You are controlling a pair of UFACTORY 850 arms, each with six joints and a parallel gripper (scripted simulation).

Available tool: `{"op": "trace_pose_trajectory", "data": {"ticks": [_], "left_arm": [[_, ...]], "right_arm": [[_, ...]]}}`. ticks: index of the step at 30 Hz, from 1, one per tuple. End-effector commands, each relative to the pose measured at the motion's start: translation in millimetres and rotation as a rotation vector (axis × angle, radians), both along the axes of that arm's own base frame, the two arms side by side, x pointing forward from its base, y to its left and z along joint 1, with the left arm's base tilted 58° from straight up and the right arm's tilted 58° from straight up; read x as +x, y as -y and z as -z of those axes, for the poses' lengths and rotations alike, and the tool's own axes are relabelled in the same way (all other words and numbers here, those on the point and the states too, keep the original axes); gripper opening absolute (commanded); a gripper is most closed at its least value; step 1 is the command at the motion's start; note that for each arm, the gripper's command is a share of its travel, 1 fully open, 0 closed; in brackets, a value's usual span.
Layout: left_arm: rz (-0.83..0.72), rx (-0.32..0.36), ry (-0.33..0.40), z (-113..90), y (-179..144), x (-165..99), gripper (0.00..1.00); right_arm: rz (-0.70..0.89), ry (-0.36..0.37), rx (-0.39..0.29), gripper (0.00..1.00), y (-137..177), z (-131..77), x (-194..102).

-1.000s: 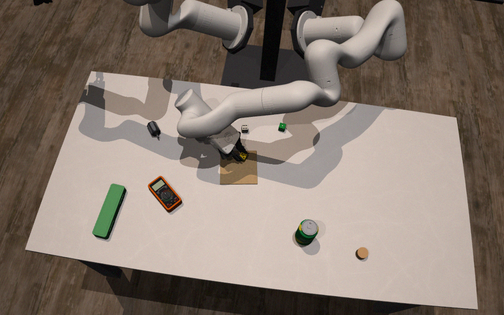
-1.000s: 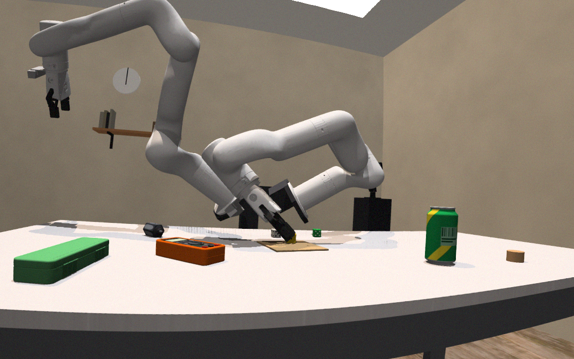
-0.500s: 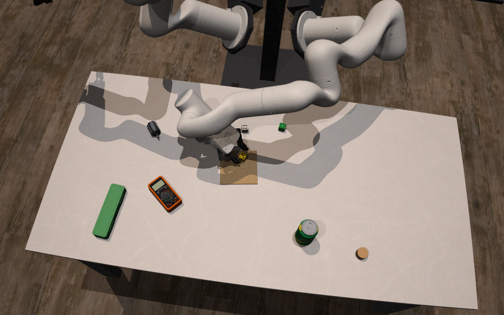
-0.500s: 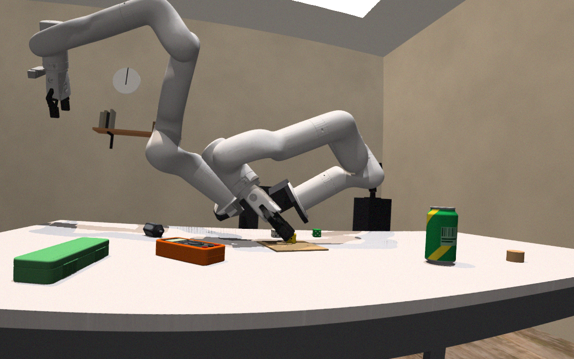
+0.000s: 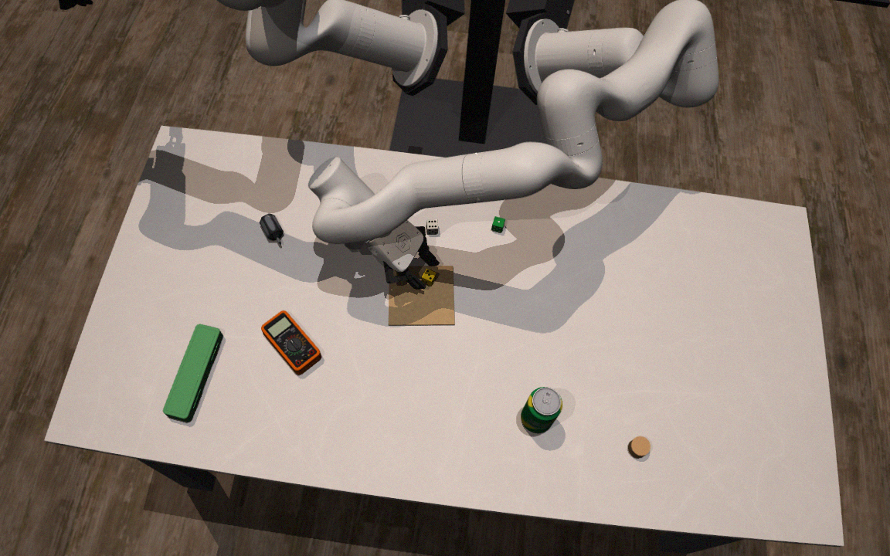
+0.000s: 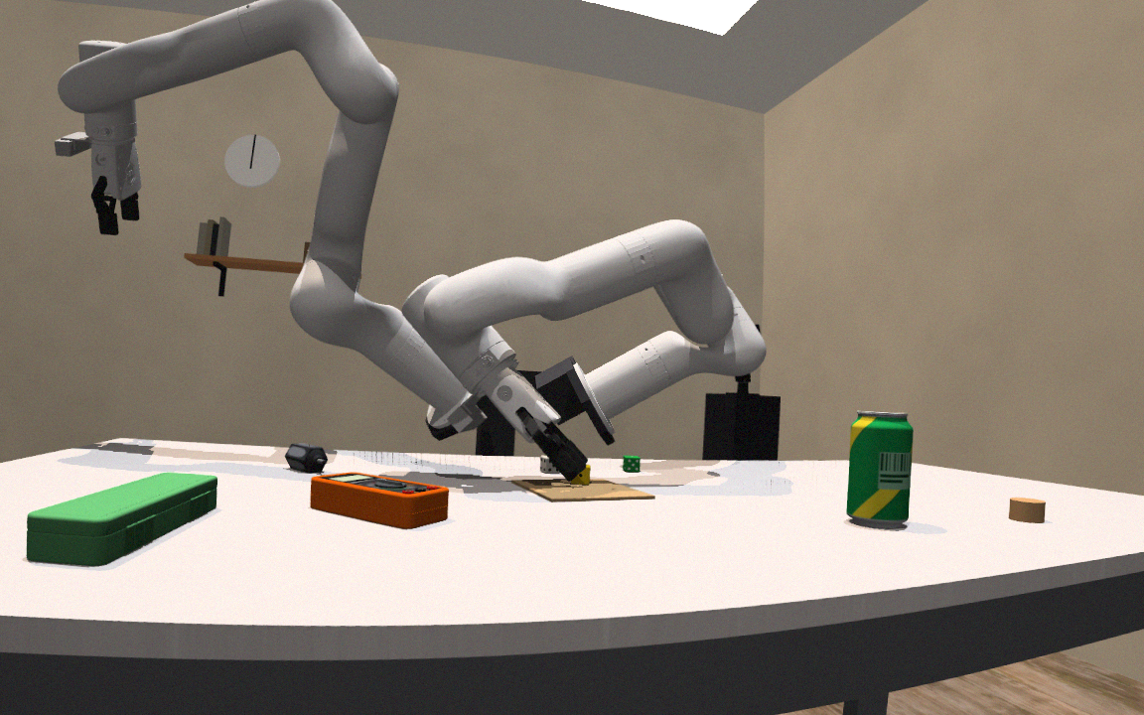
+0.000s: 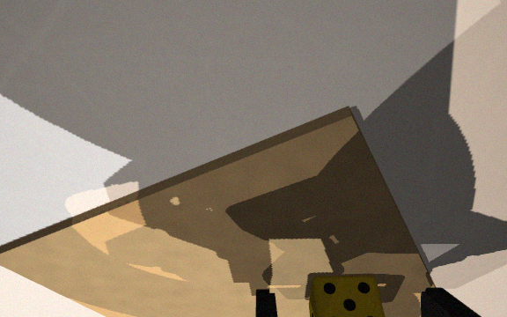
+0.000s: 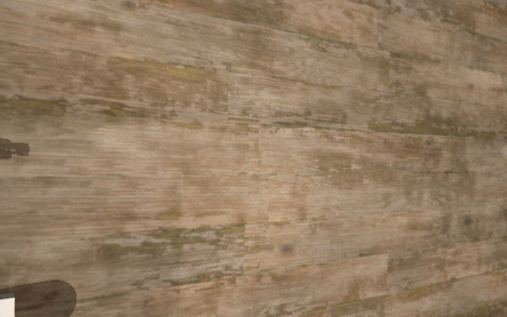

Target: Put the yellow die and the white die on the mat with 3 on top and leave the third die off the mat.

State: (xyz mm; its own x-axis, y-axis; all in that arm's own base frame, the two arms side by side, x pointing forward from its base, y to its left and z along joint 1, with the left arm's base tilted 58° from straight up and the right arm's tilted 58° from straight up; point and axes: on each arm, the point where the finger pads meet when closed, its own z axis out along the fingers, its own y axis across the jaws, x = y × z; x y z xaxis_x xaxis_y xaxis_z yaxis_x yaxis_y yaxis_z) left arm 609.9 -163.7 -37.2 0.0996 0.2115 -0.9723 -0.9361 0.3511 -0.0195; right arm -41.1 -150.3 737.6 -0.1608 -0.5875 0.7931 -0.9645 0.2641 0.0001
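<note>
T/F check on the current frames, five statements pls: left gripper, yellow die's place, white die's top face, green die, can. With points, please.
1. The left gripper [image 5: 429, 275] [image 6: 578, 476] is clamped on the yellow die [image 5: 428, 276] [image 6: 584, 475] [image 7: 346, 297]. False: its fingers stand open, with gaps beside the die.
2. The yellow die is over the mat [image 5: 422, 307] [image 6: 612, 492] [image 7: 183, 255]. True.
3. The white die [image 5: 432, 225] [image 6: 546, 464] shows 3 on top. False: it shows 6.
4. The green die [image 5: 497, 224] [image 6: 631, 463] is off the mat. True.
5. The can [image 5: 542, 409] [image 6: 879, 468] lies on its side. False: it stands upright.
</note>
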Motion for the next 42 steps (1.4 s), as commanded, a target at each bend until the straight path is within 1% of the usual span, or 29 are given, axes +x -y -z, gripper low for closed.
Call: {"op": "trace_pose_trajectory", "data": {"ticks": [1,8,27,38,40,42], "left_arm": [[0.001,-0.001,0.001,-0.9,1.4,0.0,0.63],[0.001,-0.001,0.001,-6.5,9.9,-3.3,0.63],[0.001,-0.001,0.001,-33.6,51.0,-19.4,0.63],[0.001,-0.001,0.001,-36.4,55.2,-21.0,0.63],[0.002,-0.015,-0.005,-36.6,55.1,-20.5,0.63],[0.003,-0.053,-0.021,-37.1,54.9,-19.4,0.63]], "right_arm": [[0.000,0.000,-0.002,1.00,-0.4,-0.9,0.1],[0.000,0.000,-0.002,1.00,-0.4,-0.9,0.1],[0.000,0.000,-0.002,1.00,-0.4,-0.9,0.1],[0.000,0.000,-0.002,1.00,-0.4,-0.9,0.1],[0.000,0.000,-0.002,1.00,-0.4,-0.9,0.1],[0.000,0.000,-0.002,1.00,-0.4,-0.9,0.1]]}}
